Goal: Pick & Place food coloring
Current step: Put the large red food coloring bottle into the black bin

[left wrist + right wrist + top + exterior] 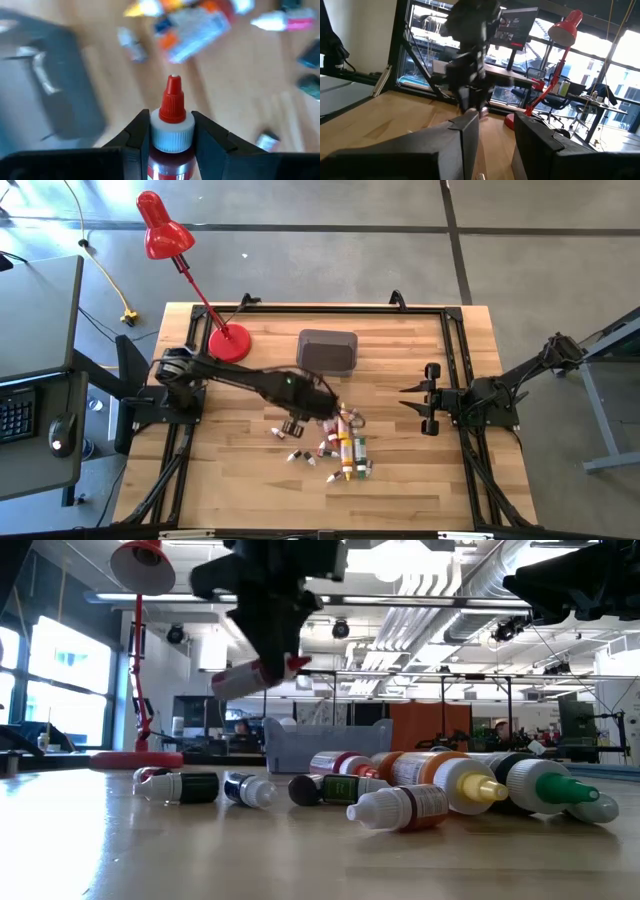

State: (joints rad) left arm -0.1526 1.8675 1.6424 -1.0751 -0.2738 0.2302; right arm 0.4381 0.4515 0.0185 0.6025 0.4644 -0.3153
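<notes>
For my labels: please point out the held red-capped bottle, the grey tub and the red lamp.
red-capped bottle (172, 106), left wrist view, on its red cap.
grey tub (327, 351), high view, on its middle.
red lamp (160, 227), high view, on its shade.

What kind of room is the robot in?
Probably a workshop or lab. The low view shows bare pipes on the ceiling and benches far behind. From above you see a concrete floor, a desk with a keyboard, and a wooden table for the robot.
</notes>
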